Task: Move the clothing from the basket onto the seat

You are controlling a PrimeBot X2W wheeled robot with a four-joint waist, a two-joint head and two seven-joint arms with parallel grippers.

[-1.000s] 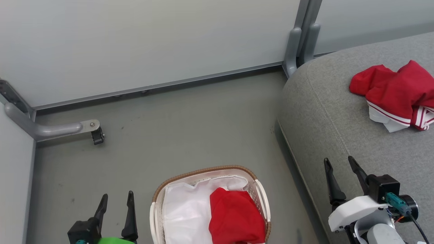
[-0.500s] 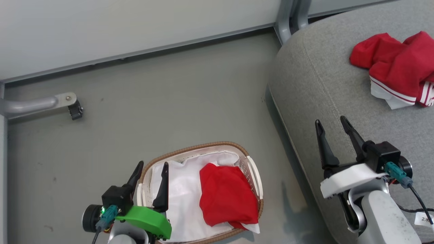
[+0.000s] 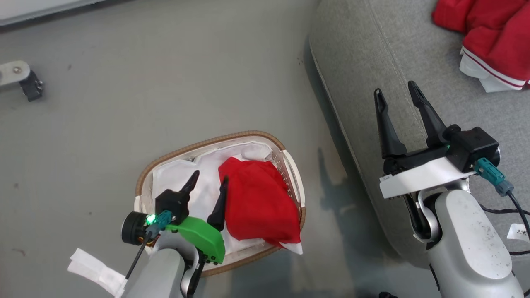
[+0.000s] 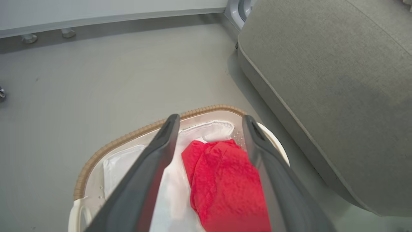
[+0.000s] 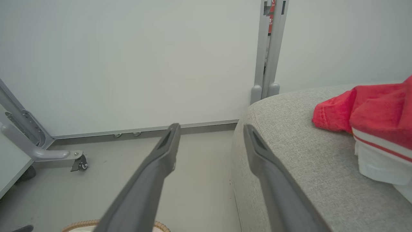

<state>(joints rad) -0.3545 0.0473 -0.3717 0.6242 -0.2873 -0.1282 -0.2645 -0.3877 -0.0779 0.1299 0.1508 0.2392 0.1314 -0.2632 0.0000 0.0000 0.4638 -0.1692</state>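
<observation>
The left pincer hangs released, fingers spread, over the white liner inside the basket. The red garment lies bunched just ahead and to the right, its long axis roughly along the fingers. This arm, angled down into the basket, is much nearer. The right pincer, also spread, hovers over the grey seat cushion, well apart.

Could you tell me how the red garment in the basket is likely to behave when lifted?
The red garment lies crumpled, so it will probably droop limply. It looks thin, likely light. It rests on the loose white liner, which might lift too.
</observation>
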